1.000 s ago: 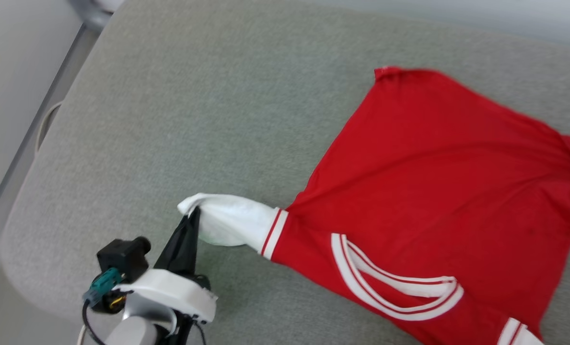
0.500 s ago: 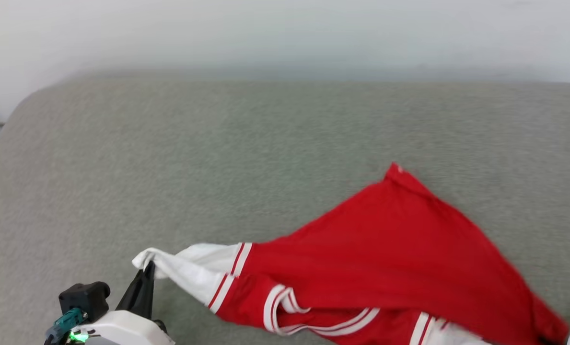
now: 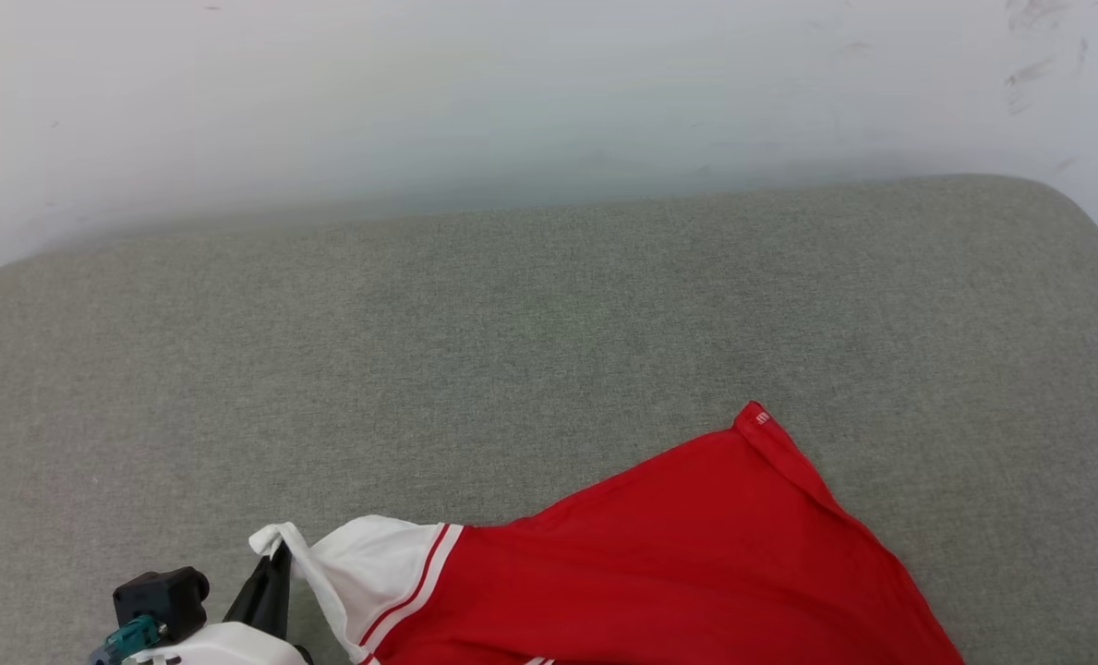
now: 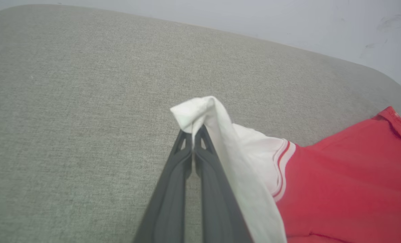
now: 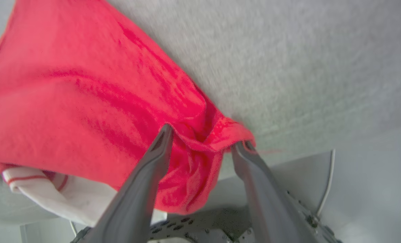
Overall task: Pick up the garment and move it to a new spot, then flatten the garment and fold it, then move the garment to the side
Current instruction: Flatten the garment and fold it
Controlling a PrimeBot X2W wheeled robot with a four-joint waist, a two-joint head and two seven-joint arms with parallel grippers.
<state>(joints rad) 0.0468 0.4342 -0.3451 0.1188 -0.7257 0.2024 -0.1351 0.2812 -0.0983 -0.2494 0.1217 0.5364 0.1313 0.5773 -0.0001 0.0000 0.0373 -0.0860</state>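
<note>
The garment (image 3: 678, 554), red with a white sleeve (image 3: 373, 563) trimmed in red stripes, lies on the grey cushion (image 3: 512, 323) at the near edge, one red corner pointing away. My left gripper (image 3: 281, 552) is shut on the sleeve's tip, which bunches over the dark fingertips (image 4: 194, 130) in the left wrist view. In the right wrist view my right gripper (image 5: 204, 137) has its fingers spread apart. A bunched red fold of the garment (image 5: 85, 94) hangs loosely between them.
A white wall (image 3: 512, 92) runs behind the cushion. The cushion's rounded right end (image 3: 1093, 231) shows at the far right. A perforated grey metal part (image 5: 203, 226) lies below the right fingers, off the cushion's edge.
The head camera has swung up, bringing the wall into view. The garment now lies closer to the near edge, and its collar has left the picture. The left gripper keeps hold of the sleeve.
</note>
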